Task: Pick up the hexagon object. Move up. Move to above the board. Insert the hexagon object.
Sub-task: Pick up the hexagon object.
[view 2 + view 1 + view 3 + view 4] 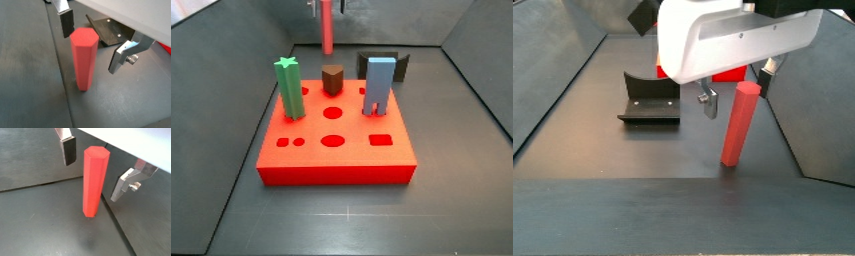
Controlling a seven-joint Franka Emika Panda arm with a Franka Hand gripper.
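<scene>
We find no brand, label or readable writing on anything in view.

The gripper [99, 170] hangs from the white wrist housing [727, 38] over the dark grey floor [40, 223], pointing down. Its two flat silver fingers [65, 20] stand spread apart on either side of the hexagon object [94, 180], a long slim salmon-red prism bar standing upright on the floor. In both wrist views we see a gap between each finger and the bar, so the jaws are open and nothing is clamped. The bar's top reaches up between the fingertips.

In a side view the bar [327, 26] stands at the far end of the floor, well apart from the board [337, 150], a thick bright red square block with shaped holes. On the board stand a green star-topped peg [290, 88], a short dark brown peg [333, 79] and a pale blue arch-shaped block [380, 86]. The dark L-shaped fixture [648, 99] sits near the bar.
</scene>
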